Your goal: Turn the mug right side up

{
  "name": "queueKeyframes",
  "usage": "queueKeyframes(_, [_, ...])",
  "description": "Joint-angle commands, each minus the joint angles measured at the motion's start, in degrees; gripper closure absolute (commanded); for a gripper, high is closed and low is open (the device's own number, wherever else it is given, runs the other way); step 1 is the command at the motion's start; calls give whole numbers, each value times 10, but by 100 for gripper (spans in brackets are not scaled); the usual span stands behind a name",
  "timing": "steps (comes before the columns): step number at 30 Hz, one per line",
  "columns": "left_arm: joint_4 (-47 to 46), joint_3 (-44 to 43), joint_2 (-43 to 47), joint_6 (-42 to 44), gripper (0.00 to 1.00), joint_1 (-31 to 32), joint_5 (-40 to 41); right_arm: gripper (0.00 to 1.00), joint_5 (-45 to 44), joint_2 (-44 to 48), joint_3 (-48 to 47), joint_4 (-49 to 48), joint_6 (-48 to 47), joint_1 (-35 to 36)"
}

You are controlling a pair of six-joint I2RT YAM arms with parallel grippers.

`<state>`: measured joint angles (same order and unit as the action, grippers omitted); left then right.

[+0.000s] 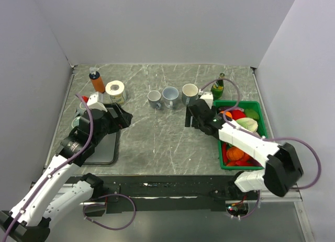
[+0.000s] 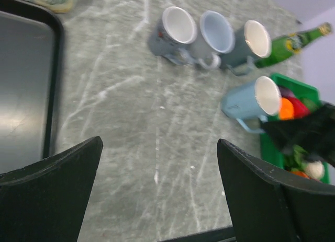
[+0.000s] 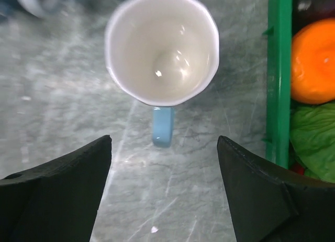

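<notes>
Four mugs (image 3: pixel 162 59), marbled table (image 1: pixel 157 137), pale walls (image 1: pixel 167 22)

A robot lab cell: bare grey walls (image 1: pixel 157 22) enclosing a marbled table (image 1: pixel 157 140).

Left arm (image 1: pixel 84 132), right arm (image 1: pixel 239 136) forward (jaws wide)

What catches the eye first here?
The light-blue mug stands mouth-up, white inside, beside the green bin of produce, with the right gripper open just short of it. Three more mugs sit upright in a row farther back. The left gripper hangs open beside the black tray.
</notes>
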<state>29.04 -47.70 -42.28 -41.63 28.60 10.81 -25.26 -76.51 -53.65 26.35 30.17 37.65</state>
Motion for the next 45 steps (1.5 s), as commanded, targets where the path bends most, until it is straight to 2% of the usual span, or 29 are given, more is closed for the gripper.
queueKeyframes(1, [50, -43, -22, -2, 4, 1, 104, 10, 11, 70, -42, -4, -14, 5])
queueKeyframes(3, [74, -54, -55, -9, 4, -17, 140, 10, 18, 79, -45, -6, -15, 4])
queueKeyframes(5, [82, -65, -92, -12, 4, -46, 135, 9, 29, 91, -46, -14, -16, 4])
queueKeyframes(10, [109, -84, -151, -23, 4, -168, 133, 8, 42, 122, -39, -18, -18, 5])
queueKeyframes(15, [124, -65, -152, -17, 4, -283, 116, 7, 68, 157, -26, -29, -20, 5])
queueKeyframes(21, [132, -8, -104, -22, 4, -399, 148, 7, 100, 182, -5, -49, -20, 4])
queueKeyframes(23, [119, 5, -98, -14, 4, -438, 126, 7, 105, 185, -2, -49, -22, 5])
queueKeyframes(24, [110, 11, -97, -7, 4, -481, 62, 7, 107, 187, -1, -50, -23, 4])
queueKeyframes(26, [90, 23, -97, 8, 4, -539, -23, 7, 110, 189, -2, -46, -25, 4])
queueKeyframes(27, [78, 28, -97, 8, 4, -588, -50, 7, 112, 196, -1, -45, -25, 4])
queueKeyframes(30, [81, 31, -108, -9, 4, -643, -73, 7, 115, 210, 10, -49, -26, 4])
queueKeyframes(35, [67, 61, -115, -43, 4, -685, -92, 7, 111, 221, 17, -46, -26, 3])
queueKeyframes(39, [47, 84, -125, -55, 4, -696, -104, 7, 113, 228, 18, -45, -25, 3])
queueKeyframes(45, [28, 111, -134, -85, 4, -698, -165, 7, 115, 232, 21, -46, -21, 3])
